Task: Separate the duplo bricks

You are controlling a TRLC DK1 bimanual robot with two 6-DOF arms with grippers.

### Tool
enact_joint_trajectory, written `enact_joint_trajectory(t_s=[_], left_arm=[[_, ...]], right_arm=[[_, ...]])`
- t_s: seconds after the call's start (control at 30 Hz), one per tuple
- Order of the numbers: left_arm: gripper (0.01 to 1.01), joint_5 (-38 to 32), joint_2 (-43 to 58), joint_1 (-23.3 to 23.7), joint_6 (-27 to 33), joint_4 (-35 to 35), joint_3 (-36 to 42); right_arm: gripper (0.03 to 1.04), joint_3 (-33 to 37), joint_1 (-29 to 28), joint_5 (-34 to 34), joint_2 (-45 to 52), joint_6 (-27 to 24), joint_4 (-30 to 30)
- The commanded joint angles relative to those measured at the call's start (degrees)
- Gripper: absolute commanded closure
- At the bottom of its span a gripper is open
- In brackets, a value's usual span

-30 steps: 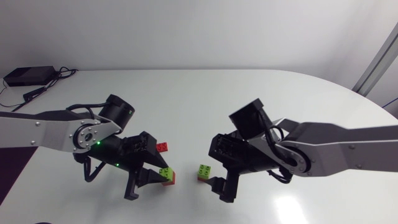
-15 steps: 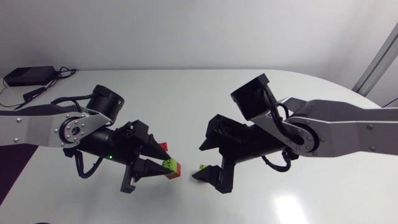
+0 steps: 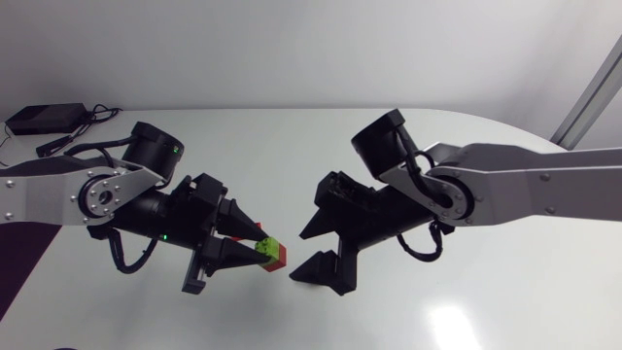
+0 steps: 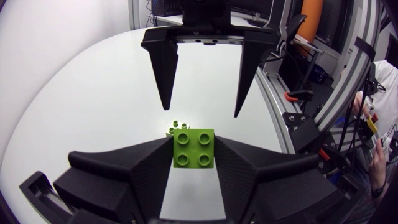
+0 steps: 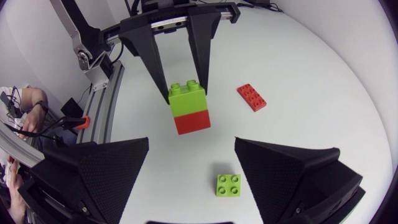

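Note:
A stack of a green brick (image 5: pixel 186 94) on a red brick (image 5: pixel 191 121) hangs above the table, with my left gripper (image 3: pixel 255 249) shut on it. From the left wrist view the green brick (image 4: pixel 193 147) shows its studs between the left gripper's fingers (image 4: pixel 149 168). My right gripper (image 3: pixel 307 249) stands open, facing the stack (image 3: pixel 271 255) from a short way off and touching nothing. A loose green brick (image 5: pixel 229 185) lies on the table under the right gripper (image 5: pixel 193 180), seen also as the small green brick (image 4: pixel 177 126) ahead of the left one. A flat red plate (image 5: pixel 252 96) lies beside the stack.
The white table (image 3: pixel 321 146) carries nothing else near the grippers. The right gripper (image 4: pixel 202 111) hides the loose green brick in the head view, and the left gripper hides part of the red plate there.
My left gripper has lifted the green and red stack off the table. My right gripper has risen from the loose green brick and turned toward the stack.

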Motion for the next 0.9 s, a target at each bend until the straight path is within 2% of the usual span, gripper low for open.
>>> enact_joint_trajectory(t_s=[0.0,0.37,0.67,0.8,0.87], left_arm=[[0.631,1.49,-1.03,-0.11,-1.07,-0.71,1.21],[0.633,3.78,-0.15,-0.72,-1.07,-2.99,3.15],[0.633,5.1,0.56,-1.95,-2.3,-2.99,4.11],[0.633,5.8,0.64,-1.87,-2.47,-3.26,4.29],[0.633,5.97,0.56,-1.87,-2.47,-3.34,4.2]], right_arm=[[0.07,1.31,-0.01,-0.63,1.72,1.12,-0.52],[0.08,2.98,2.54,-0.2,2.08,1.82,-0.17],[0.17,2.71,3.5,-0.02,2.52,2.26,0.71],[0.18,2.54,3.5,-0.11,2.6,2.26,0.71],[0.25,2.45,3.59,-0.11,2.69,2.26,0.97]])
